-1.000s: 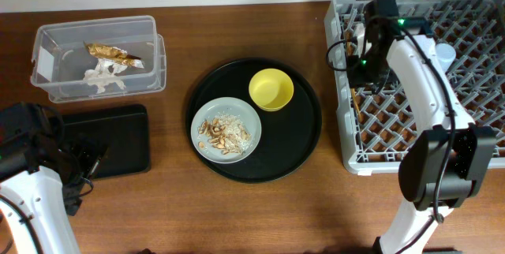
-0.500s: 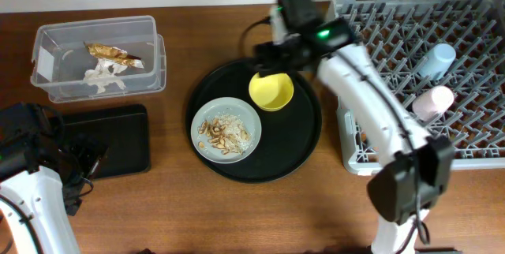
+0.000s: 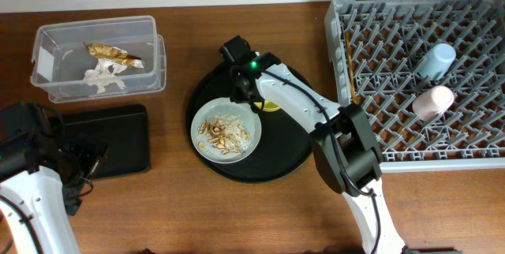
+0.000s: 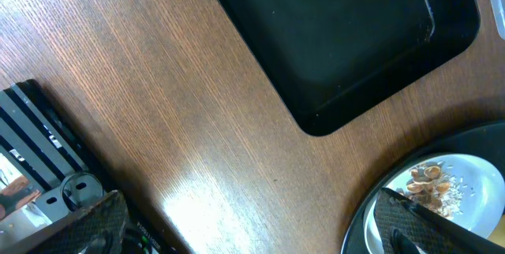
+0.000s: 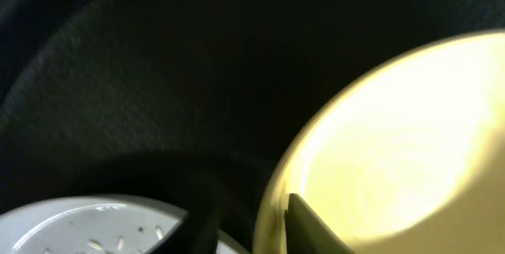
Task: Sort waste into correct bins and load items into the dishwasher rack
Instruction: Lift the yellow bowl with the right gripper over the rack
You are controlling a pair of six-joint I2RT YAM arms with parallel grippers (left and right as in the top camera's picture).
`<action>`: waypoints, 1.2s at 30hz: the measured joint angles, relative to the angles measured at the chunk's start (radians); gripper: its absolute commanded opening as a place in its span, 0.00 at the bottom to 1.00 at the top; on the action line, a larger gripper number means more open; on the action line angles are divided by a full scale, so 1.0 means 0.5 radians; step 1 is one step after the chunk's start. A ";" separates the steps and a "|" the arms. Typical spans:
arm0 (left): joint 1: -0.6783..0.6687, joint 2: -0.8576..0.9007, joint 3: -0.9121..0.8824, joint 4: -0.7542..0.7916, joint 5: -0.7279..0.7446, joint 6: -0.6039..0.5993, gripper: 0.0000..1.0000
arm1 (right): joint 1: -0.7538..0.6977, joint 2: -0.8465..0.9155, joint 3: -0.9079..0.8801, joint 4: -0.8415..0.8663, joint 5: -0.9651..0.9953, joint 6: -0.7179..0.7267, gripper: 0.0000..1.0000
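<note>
1. Left tool (image 4: 248,211): held well above the left edge of the worktop (image 3: 173,207), just beside the shallow black rectangular tray (image 3: 118,140). Its fingers stand wide apart with nothing between them.

2. Clear tub (image 3: 47,37): behind the black rectangular tray, at the far left of the worktop. It contains the gold-brown wrapper (image 3: 114,55) and the crumpled white tissue (image 3: 102,79). The wrapper lies just behind the tissue.

3. Round black tray (image 3: 300,147): centre of the worktop. The pale grey plate (image 3: 197,132) sits on its left front part and carries the beige food scraps (image 3: 225,132).

4. Yellow bowl (image 5: 394,128): on the round tray, behind and to the right of the plate. In the overhead view the right arm covers most of it.

5. Right tool (image 3: 241,88): at the bowl's left rim. In the right wrist view one finger is inside the bowl and the other outside, with the rim between them. The view is blurred, so it cannot be told whether the fingers are pressing on the rim.

6. Dishwasher rack (image 3: 394,17): right end of the worktop.
   - Chopsticks (image 3: 349,69): lying along its left side.
   - Light-blue cup (image 3: 435,61): on its side, towards the right.
   - Pink cup (image 3: 432,102): on its side, just in front of the blue cup.
</note>
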 measured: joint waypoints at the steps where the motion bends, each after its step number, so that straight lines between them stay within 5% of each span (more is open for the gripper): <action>1: 0.000 0.000 0.000 0.001 0.000 0.000 0.99 | 0.002 0.000 0.002 -0.022 0.001 0.007 0.13; 4: 0.000 0.000 0.000 0.000 0.000 0.000 0.99 | 0.003 0.000 0.060 -0.140 0.018 0.008 0.04; 8: 0.000 0.000 0.000 0.000 0.001 0.000 0.99 | -0.001 0.000 0.334 -0.474 0.068 0.007 0.04; 13: 0.000 0.000 0.000 0.002 0.000 0.000 0.99 | -0.082 -0.005 1.112 -1.057 0.098 -0.074 0.04; 20: 0.000 0.000 0.000 0.000 0.000 0.000 0.99 | -0.695 -0.066 1.917 -1.500 -0.051 -0.425 0.04; 28: 0.000 0.000 0.000 0.000 0.000 0.000 0.99 | -1.666 -0.037 1.829 -1.519 -1.240 -1.081 0.04; 36: 0.000 0.000 0.000 0.000 0.000 0.000 0.99 | -2.088 0.021 1.453 -1.509 -1.645 -1.266 0.04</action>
